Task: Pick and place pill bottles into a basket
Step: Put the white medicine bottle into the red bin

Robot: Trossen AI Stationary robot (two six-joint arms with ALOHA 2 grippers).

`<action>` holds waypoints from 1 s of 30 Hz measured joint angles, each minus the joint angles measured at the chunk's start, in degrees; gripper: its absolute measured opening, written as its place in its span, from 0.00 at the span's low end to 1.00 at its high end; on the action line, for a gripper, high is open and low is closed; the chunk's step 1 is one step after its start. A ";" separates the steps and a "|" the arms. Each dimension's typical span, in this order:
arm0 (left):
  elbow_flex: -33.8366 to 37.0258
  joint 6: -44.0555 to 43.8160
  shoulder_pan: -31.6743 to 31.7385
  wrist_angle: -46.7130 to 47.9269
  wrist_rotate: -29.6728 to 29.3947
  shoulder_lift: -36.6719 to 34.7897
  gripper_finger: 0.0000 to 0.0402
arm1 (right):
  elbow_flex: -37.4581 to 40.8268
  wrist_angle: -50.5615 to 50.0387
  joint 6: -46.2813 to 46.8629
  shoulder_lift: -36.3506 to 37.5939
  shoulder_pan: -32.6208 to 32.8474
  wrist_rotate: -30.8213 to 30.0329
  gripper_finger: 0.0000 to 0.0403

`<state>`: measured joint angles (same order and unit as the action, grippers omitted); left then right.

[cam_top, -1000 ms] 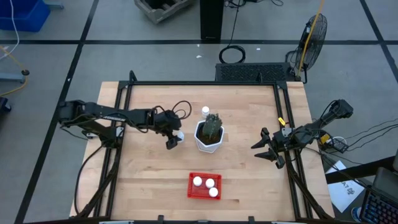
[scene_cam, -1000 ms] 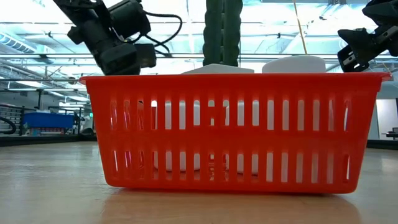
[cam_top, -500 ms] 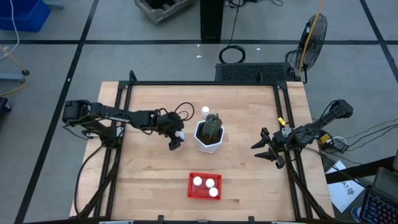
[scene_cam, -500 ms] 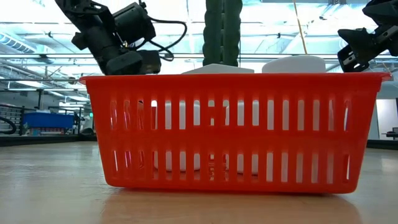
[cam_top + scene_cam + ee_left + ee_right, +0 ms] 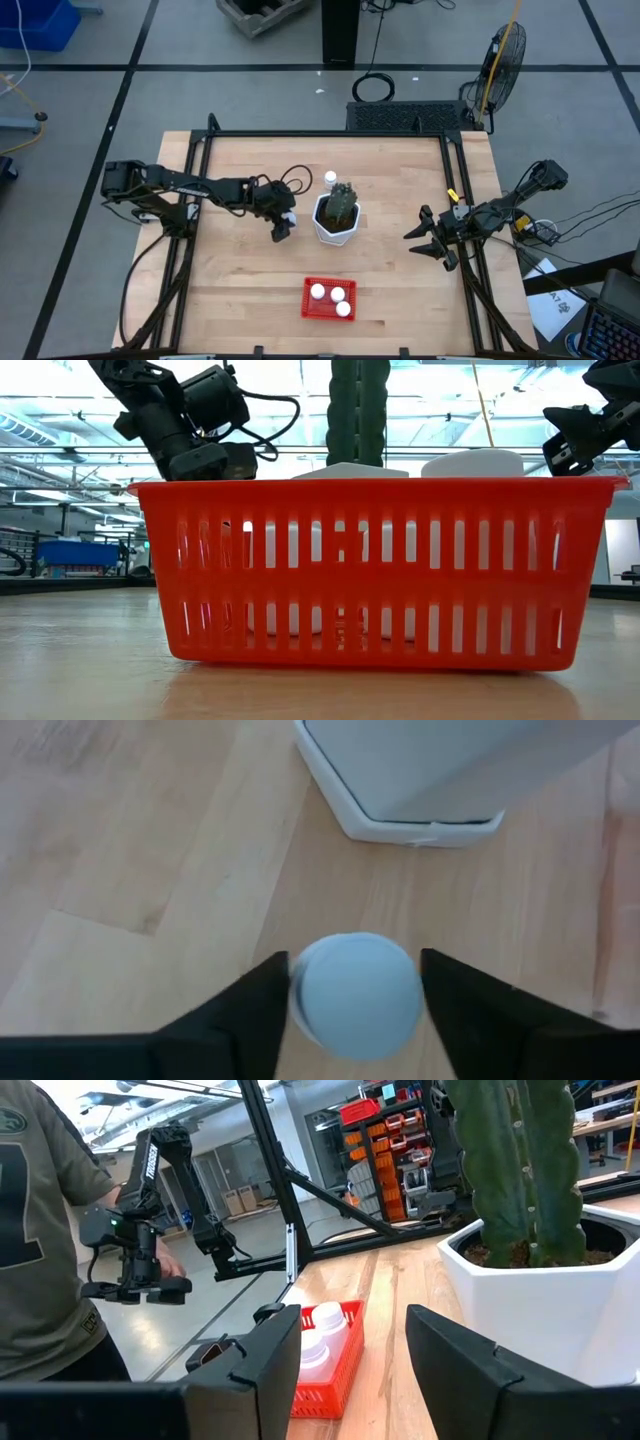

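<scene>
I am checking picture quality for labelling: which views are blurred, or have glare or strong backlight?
Left wrist view: the pill bottle between the left gripper fingers and the white pot look soft, out of focus. Low view: bright ceiling lights behind the basket leave the arms as dark shapes. High view: evenly lit, no glare.

Both arms are dark, nearly black, built of slim jointed links. The left arm point(image 5: 190, 188) has a loose black cable looping off near its wrist, and a boxy black block sits above its gripper in the low view. The left gripper point(image 5: 355, 1010) has two flat, matte black fingers point(image 5: 235, 1020) with angular wedge outlines. A small yellow tag is on the black frame rail beside the right arm, and the right gripper point(image 5: 350, 1350) has the same broad black fingers point(image 5: 250, 1365).
</scene>
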<state>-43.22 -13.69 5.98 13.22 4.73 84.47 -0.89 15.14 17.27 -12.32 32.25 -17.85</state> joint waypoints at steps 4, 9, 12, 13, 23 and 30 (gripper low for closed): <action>-0.04 -0.10 0.00 0.25 -0.04 -0.09 0.41 | 0.00 0.00 0.00 0.00 0.00 0.00 0.43; -0.07 -2.40 -0.02 0.63 -0.22 -0.09 0.40 | 0.02 0.00 0.00 0.00 0.00 0.00 0.44; -0.07 -3.79 -0.30 0.83 0.77 -0.09 0.40 | 0.02 0.00 0.00 0.00 0.00 0.00 0.43; -0.09 -4.29 -0.54 0.83 1.17 -0.11 0.40 | 0.01 0.00 -0.01 0.00 0.00 0.01 0.43; 0.00 -10.22 -5.99 1.09 6.43 -0.65 0.41 | 0.01 0.00 -0.02 0.00 0.00 0.00 0.44; 0.04 -16.59 -12.20 1.53 6.42 -4.82 0.41 | 0.00 0.02 0.00 -0.02 0.00 0.00 0.43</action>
<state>-43.18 -30.28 -6.22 14.74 11.15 79.65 -0.89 15.16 17.28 -12.34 32.25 -17.85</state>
